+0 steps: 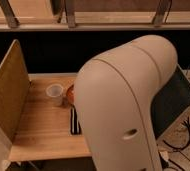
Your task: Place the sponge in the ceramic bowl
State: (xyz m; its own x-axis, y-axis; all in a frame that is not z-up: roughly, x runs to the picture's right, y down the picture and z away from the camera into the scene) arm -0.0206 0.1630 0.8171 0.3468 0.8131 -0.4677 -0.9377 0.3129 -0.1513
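Note:
My large pale arm housing (128,100) fills the middle and right of the camera view. The gripper is hidden behind it, shut; what it holds, if anything, does not show. The ceramic bowl (70,93), orange-red, peeks out as a sliver at the arm's left edge on the wooden table (43,130). In front of the bowl lies a dark oblong thing (75,121) with two pale stripes, partly covered by the arm. I cannot tell whether that is the sponge.
A small white cup (54,93) stands just left of the bowl. A tall brown board (8,95) walls the table's left side. A dark mesh panel (175,102) stands to the right, with cables (180,142) on the floor below it.

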